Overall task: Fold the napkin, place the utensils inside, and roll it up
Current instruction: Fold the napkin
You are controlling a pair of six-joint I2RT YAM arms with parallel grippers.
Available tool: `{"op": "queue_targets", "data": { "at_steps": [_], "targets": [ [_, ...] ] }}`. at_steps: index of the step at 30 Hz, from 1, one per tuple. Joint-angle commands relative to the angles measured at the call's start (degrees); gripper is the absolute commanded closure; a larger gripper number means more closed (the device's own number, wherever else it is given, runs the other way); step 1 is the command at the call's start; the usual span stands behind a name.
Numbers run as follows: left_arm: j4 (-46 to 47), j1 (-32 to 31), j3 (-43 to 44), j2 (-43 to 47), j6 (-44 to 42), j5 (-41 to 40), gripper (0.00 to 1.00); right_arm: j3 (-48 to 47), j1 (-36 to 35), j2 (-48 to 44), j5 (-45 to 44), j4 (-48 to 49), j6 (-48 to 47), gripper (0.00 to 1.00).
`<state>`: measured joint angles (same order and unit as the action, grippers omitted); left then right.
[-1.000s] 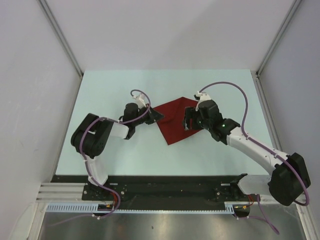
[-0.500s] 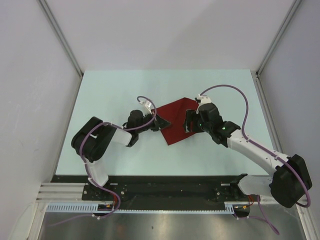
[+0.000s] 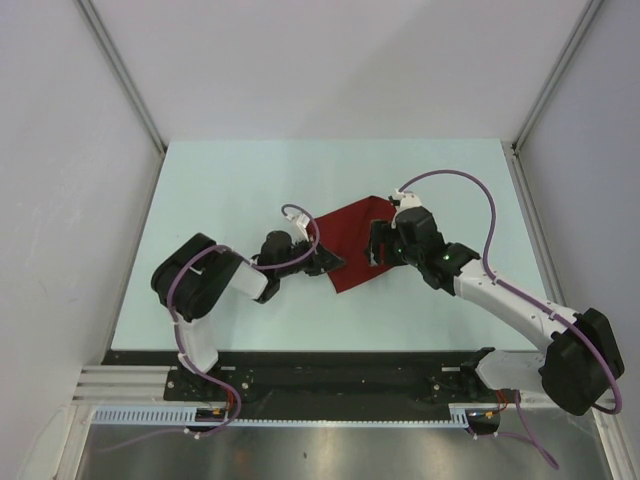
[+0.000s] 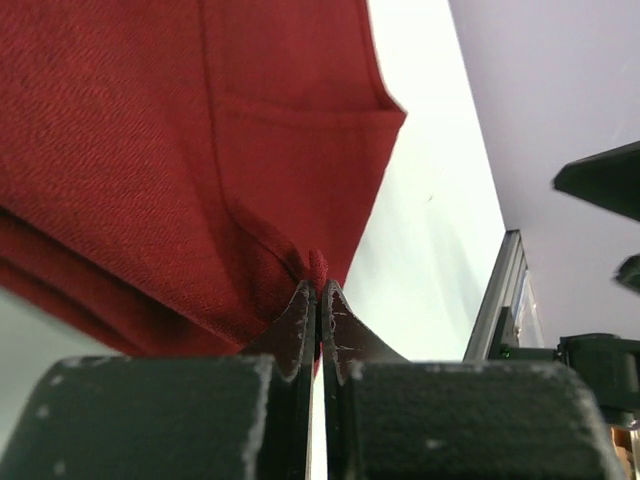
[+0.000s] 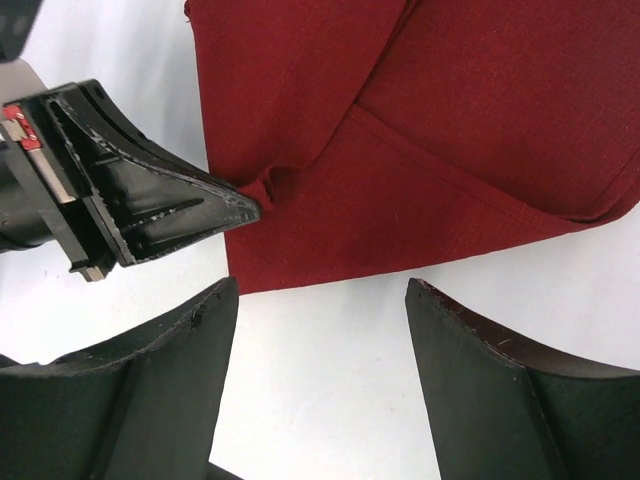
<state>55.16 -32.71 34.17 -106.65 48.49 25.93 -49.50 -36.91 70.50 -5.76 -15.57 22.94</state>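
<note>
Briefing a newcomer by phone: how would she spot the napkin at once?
Look at the middle of the pale table. The napkin is the cloth lying there, the only dark red thing, one edge pinched by the shut left gripper.

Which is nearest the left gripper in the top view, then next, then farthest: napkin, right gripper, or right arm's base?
1. napkin: pinched by the left gripper, at its tips.
2. right gripper: open, just to the right, at the napkin's right side.
3. right arm's base: far right, at the near edge.
</note>
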Motion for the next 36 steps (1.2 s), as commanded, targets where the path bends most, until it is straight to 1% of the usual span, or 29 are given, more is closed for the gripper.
{"op": "queue_targets", "data": {
  "at_steps": [1,5,6,7,8,10,11,13,14,15,16,17,18,20,22,23,24,25,26,27,28,30,31,33,34,36],
  "targets": [
    [1.10,-0.77,-1.04,-0.49,-1.02,1.40,1.00,0.27,-0.62,0.08,-1.18,1.25,0.97,0.27],
    [0.21,-1.04,-0.86,-1.19,-1.64,2.63,1.00,0.28,-0.80,0.60,-1.36,1.33,0.88,0.27],
    [0.30,-1.13,-0.86,-1.36,-1.73,3.07,0.99,0.19,-0.80,0.60,-1.45,1.33,0.88,0.27],
    [0.22,-1.22,-0.78,-1.37,-1.82,3.94,0.95,0.19,-0.89,0.86,-1.45,1.25,0.88,0.27],
    [-0.13,-1.22,-0.69,-1.19,-1.91,4.30,0.81,0.19,-0.97,1.04,-1.53,1.25,0.88,0.27],
    [-0.57,-1.22,-1.04,0.20,-2.43,5.18,0.70,0.19,-1.24,1.39,-1.71,1.07,1.05,0.27],
    [-0.92,-1.22,-1.30,0.82,-2.70,6.14,0.55,0.19,-1.33,1.48,-1.89,1.07,1.06,0.27],
    [-1.28,-1.22,-2.17,2.93,-3.05,7.20,0.45,0.45,-1.50,1.57,-1.89,1.16,1.23,0.27],
    [-1.71,-1.22,-2.44,5.46,-3.22,7.98,0.39,0.45,-1.42,1.57,-1.97,1.16,1.32,0.27],
    [-2.33,-1.22,-2.71,6.79,-3.57,8.25,0.36,0.63,-1.33,1.66,-1.98,1.25,1.75,0.27],
    [-3.12,-0.96,-3.06,8.20,-4.27,8.52,0.35,0.54,-1.24,1.66,-1.98,1.33,1.93,0.27],
    [-5.21,-0.69,-3.06,11.26,-4.63,8.87,0.31,0.63,-0.89,1.92,-1.89,1.25,2.28,0.27],
    [-6.28,-0.34,-2.97,12.51,-4.98,8.87,0.29,0.63,-0.54,2.10,-1.63,1.16,2.98,0.27],
    [-10.13,1.76,-2.53,15.32,-6.04,8.70,0.25,0.89,0.69,2.45,-1.45,0.98,4.04,0.27],
    [-12.25,5.09,-1.57,18.31,-7.18,8.70,0.24,1.77,2.61,2.80,-0.31,1.16,5.62,0.27],
    [-15.57,6.24,-0.70,19.02,-8.05,8.00,0.20,2.21,3.32,2.98,0.22,1.33,6.23,0.27],
    [-18.82,7.30,0.44,19.72,-10.93,4.77,0.17,2.73,4.38,3.50,2.14,2.03,7.02,0.27],
    [-22.95,8.87,4.46,19.55,-12.87,2.30,0.16,4.22,6.47,3.77,3.37,2.65,8.42,0.27],
    [-30.73,9.33,6.76,18.86,-15.07,0.37,0.16,5.01,7.71,3.77,4.60,3.35,9.13,0.27],
    [-33.59,9.59,8.87,18.15,-18.31,-1.48,0.16,6.07,8.77,3.94,7.84,5.27,9.66,0.27],
    [-35.45,10.03,12.11,16.49,-19.30,-5.07,0.15,7.73,9.91,4.03,9.09,6.33,10.80,0.27],
    [-37.14,10.47,14.77,14.90,-21.06,-6.94,0.15,9.50,13.17,4.12,12.42,9.15,11.77,0.27],
    [-37.23,10.99,17.22,12.54,-21.24,-8.43,0.15,10.29,14.39,4.47,13.57,10.11,12.21,0.27],
    [-38.63,11.70,20.48,9.64,-22.29,-8.88,0.15,12.22,17.12,5.00,16.29,12.40,13.18,0.27],
    [-39.85,12.40,23.54,6.75,-22.56,-9.32,0.16,12.84,17.74,5.52,16.74,13.02,13.36,0.28],
    [-41.35,13.11,26.37,3.40,-23.17,-9.67,0.17,13.98,18.88,6.05,17.18,13.99,13.71,0.28]
  ]
}}
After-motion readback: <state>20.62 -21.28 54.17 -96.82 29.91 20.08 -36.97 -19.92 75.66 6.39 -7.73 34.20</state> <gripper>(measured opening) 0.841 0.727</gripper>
